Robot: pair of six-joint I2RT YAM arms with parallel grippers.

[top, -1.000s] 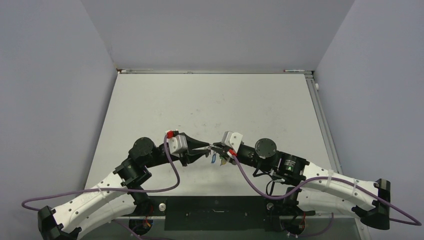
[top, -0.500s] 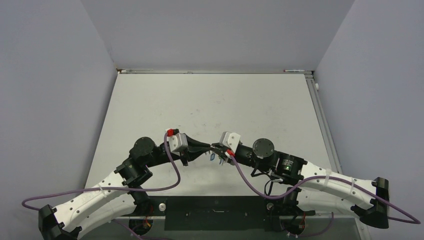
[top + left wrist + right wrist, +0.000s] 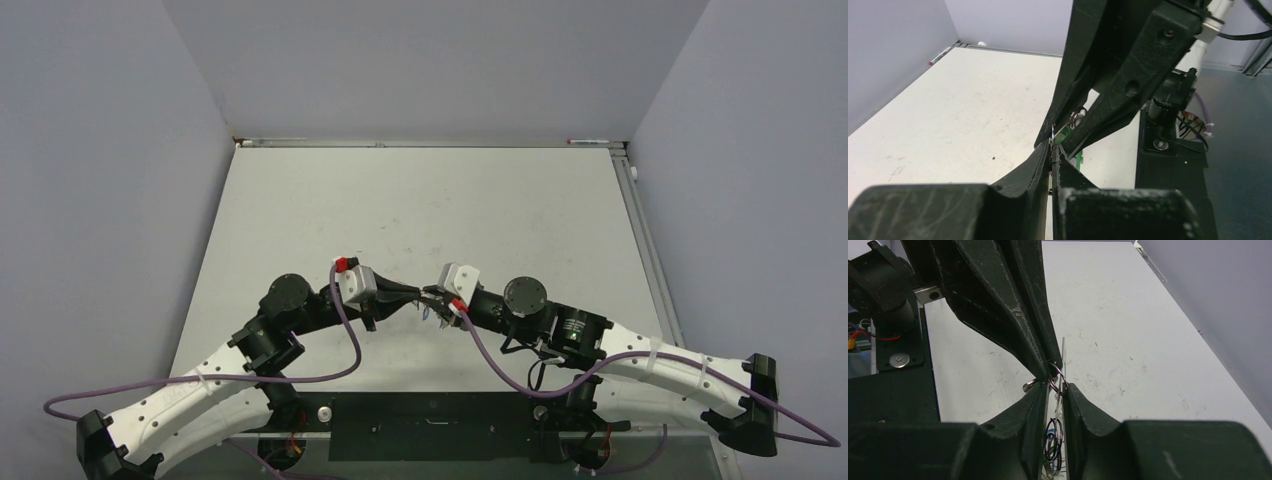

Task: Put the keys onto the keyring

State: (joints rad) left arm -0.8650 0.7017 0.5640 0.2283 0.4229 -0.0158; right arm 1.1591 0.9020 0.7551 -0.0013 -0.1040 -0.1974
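The keyring (image 3: 1052, 135) is clamped by the left gripper (image 3: 1052, 150); at its 3 o'clock, keys (image 3: 1052, 442) are between the right gripper's opening jaws.

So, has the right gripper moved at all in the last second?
Yes, slightly. Against the black base plate, the right gripper and its wrist have shifted left in the top view, closer to the left gripper.

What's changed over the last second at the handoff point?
The right gripper crept left toward the left gripper, and the dangling keys drew up between them. Unchanged: left jaws shut on the keyring. The right jaws are opening around the keys.
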